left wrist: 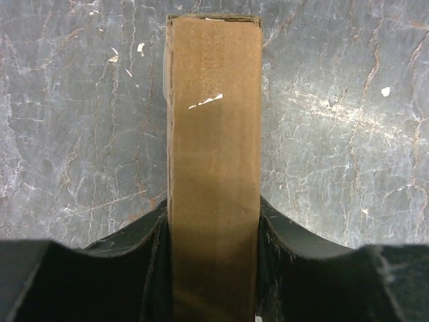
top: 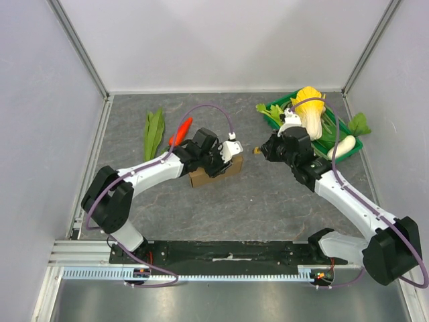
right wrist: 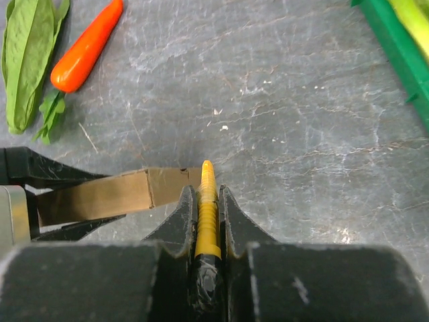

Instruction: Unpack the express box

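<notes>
My left pincer (left wrist: pixel 213 225) is clamped on the express box (left wrist: pixel 214 134) – plain brown cardboard, thin and long, turned up on a narrow side so that one slim face looks at my left wrist camera. That face is smooth and closed, with a small pale scuff near its far end and a sliver of white at the far edge. My fingers (left wrist: pixel 153 241) press both broad sides at the near end. Whether its lower edge rests on the table (top: pixel 234 215) I cannot tell.

From above, the box sits about mid-table, a little left of centre, its long axis slanting toward my right arm. My right pincer (right wrist: pixel 206 196) is closed tight on a thin yellow ridged stick (right wrist: pixel 207 201) with a black base; its tip points at the box's end and lies near it – contact I cannot judge.

Behind my left pincer lie an orange carrot (top: pixel 181 131) and a long green leaf (top: pixel 153 132), side by side and close to the box's far side. The green crate (top: pixel 353 147), piled with cabbage and greens, sits in the far right corner, just behind my right wrist. White walls close the left, right and far sides. Bare grey surface lies between the box and my bases, and along the far wall between carrot and crate.
</notes>
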Tool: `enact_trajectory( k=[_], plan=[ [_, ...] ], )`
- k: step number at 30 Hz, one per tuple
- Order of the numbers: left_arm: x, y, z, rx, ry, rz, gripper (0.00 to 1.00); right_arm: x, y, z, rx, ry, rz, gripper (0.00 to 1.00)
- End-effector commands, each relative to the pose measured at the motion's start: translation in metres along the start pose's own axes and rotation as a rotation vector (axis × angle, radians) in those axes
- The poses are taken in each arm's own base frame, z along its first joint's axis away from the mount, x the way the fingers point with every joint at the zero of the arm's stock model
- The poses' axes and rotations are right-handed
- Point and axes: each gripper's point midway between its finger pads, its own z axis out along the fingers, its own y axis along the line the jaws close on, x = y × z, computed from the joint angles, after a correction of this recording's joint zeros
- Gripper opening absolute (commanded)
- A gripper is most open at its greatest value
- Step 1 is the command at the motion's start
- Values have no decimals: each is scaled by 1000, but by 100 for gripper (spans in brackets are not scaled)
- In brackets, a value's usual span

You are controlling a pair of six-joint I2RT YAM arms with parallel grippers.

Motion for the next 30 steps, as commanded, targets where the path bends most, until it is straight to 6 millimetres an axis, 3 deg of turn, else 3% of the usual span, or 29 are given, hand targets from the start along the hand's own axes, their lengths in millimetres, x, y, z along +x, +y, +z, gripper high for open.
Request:
enact_trajectory(
  k=[1,8,17,30],
  plan=[
    [39,-19,13,-1,113,-38,47,-5,22,-3,-145,-47,-50,0],
    [53,-25,22,-30,151,-37,48,5,32,-17,-241,-63,-100,0],
    [74,-30,29,-86,196,-4,41,-13,31,-33,-246,-175,-140,0],
    [83,-39,29,-54,238,-15,40,-6,33,-30,-270,-158,-161,0]
  ],
)
